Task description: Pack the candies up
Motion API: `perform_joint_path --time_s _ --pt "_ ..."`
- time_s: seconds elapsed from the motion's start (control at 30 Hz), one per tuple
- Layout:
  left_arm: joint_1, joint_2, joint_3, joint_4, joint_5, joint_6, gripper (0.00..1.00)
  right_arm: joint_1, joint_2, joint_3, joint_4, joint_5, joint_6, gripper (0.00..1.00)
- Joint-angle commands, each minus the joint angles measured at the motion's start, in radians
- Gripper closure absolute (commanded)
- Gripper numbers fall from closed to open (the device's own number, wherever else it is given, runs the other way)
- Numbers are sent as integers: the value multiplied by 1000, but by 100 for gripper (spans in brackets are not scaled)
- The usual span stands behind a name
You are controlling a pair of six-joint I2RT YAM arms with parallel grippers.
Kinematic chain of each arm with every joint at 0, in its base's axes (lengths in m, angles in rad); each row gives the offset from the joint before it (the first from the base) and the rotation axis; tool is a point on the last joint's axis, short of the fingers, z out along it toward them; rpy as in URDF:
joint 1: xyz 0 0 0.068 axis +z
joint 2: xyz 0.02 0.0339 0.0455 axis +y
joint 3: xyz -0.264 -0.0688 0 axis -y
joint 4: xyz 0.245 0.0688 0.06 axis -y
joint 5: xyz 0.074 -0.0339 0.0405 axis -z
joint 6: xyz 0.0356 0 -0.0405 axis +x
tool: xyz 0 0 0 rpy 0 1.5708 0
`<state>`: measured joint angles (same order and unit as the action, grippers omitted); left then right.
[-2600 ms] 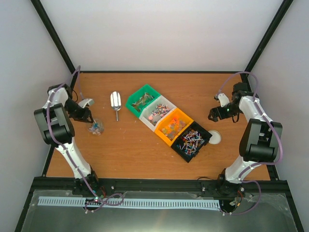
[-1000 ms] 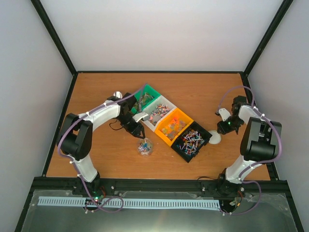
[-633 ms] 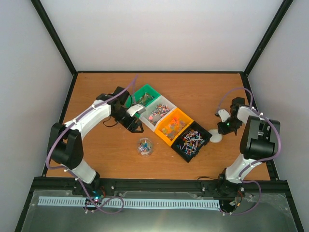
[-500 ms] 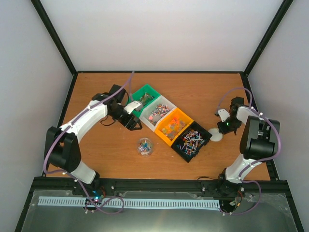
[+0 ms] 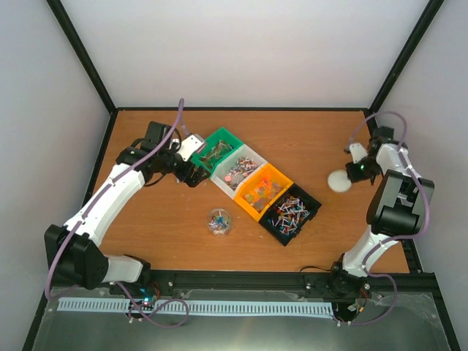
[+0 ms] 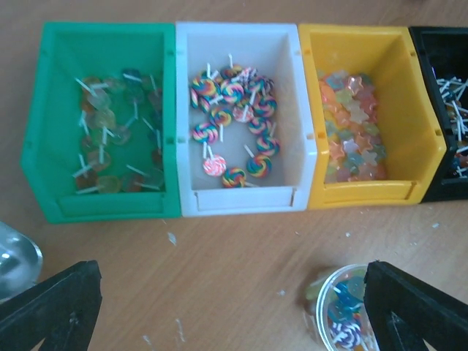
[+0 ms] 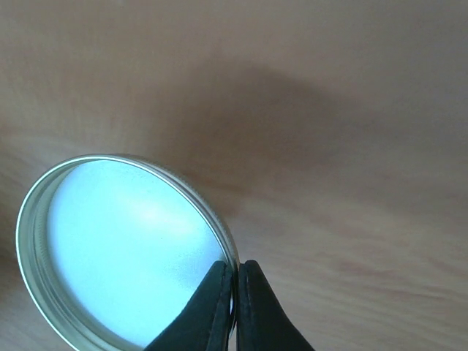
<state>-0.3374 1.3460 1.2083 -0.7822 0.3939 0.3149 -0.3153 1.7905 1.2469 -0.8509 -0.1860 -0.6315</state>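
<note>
Right pincer (image 7: 235, 292): the tips are pinched narrow on the rim of the round silver metal lid (image 7: 124, 248). The lid hangs out to one side of them and, going by its shadow, is clear of the brown wooden table (image 7: 351, 110). We judge this to be an edge grip only, so the lid could swivel or slip out in transit.

Left pincer (image 6: 230, 281): spread wide, holding nothing. Just inside one finger (image 6: 417, 307) stands the small clear plastic jar (image 6: 316, 292), part filled with candies (image 6: 344, 325). Beside the other finger is a shiny metal edge, probably the scoop (image 6: 11, 259). Beyond, a green plastic bin (image 6: 102, 208), white bin (image 6: 241, 201), yellow bin (image 6: 365, 191) and black bin (image 6: 439, 186) stand in a row, holding more candies.

Risk: nothing steadies the jar. A lid pressed off-centre may tip it, and any stick standing proud could stop the lid seating.
</note>
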Motion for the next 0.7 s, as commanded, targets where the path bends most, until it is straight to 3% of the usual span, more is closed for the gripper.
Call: perform_joint_path --time_s 0.0,0.13,0.23,0.33,0.47,0.57,0.67 --pt "4 -72 -8 115 -37 62 0 -12 -24 156 -109 -131 23 97" --pt "5 -96 9 104 6 156 0 -8 -7 304 -191 -305 103 97" --pt "3 -130 19 58 133 371 0 22 8 389 -273 -484 125 97" --pt "-26 -166 -14 76 167 522 0 98 22 434 -375 -663 110 97" --pt "-117 -170 -14 72 119 656 1 258 20 414 -447 -735 78 97" --pt "-170 -168 2 67 117 712 6 372 11 381 -454 -785 76 97" --pt "-258 -179 -18 94 62 805 19 474 16 358 -453 -842 82 97"
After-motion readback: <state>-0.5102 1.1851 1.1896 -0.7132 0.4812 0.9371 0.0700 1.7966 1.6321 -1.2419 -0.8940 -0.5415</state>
